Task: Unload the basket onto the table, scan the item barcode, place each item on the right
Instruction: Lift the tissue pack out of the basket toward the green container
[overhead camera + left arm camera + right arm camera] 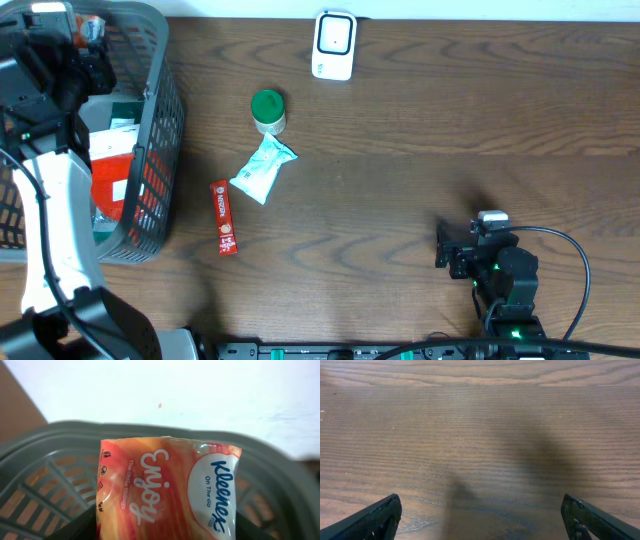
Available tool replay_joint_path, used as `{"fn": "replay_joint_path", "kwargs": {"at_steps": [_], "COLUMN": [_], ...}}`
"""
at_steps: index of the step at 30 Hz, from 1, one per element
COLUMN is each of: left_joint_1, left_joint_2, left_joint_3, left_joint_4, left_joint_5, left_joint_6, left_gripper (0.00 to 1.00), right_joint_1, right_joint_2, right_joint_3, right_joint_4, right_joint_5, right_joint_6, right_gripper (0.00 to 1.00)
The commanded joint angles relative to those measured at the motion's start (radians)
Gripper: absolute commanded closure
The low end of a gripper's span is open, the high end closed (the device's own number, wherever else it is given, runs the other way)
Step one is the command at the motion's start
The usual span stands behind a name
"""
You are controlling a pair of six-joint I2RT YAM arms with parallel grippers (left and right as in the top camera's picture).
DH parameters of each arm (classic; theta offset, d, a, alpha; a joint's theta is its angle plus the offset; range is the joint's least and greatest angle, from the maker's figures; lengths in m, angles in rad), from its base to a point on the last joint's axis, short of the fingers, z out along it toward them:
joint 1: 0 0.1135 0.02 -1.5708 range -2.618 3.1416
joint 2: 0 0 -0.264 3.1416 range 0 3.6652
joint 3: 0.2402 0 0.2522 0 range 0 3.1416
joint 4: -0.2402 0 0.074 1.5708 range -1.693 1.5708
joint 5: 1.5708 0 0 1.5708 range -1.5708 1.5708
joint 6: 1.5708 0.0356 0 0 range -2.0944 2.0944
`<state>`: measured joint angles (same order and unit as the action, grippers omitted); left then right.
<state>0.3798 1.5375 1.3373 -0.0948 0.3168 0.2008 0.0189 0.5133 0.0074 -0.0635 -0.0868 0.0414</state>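
- While it hung over the grey basket (160,120) at the left end of the table (400,200), the left claw (68,38) stood partly closed, pinching an orange Kleenex pack (165,485) upright above the basket rim.
- A white scanner (334,45) lay at the far edge, well apart from the pack.
- The right claw (482,527) was spread wide, gripping nothing, low over the wood.
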Motion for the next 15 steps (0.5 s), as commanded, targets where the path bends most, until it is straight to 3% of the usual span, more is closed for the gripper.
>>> {"fn": "replay_joint_path", "kwargs": {"at_steps": [1,15], "left_joint_1": [-0.037,-0.219], "left_joint_2": [-0.036,-0.040], "left_joint_3": [0.023,0.023], "left_joint_4": [-0.005,-0.032], "left_joint_5": [0.055,0.066], "left_joint_6": [-0.020,-0.020], "left_gripper": [0.38,0.38], "right_joint_1": [0.007,0.007], "right_joint_2": [0.002,0.002], "right_joint_3": [-0.002,-0.002], "right_joint_4": [-0.001,0.000], "right_joint_5": [0.019,0.024], "right_joint_6": [0.010,0.010], "right_gripper": [0.01,0.01]}}
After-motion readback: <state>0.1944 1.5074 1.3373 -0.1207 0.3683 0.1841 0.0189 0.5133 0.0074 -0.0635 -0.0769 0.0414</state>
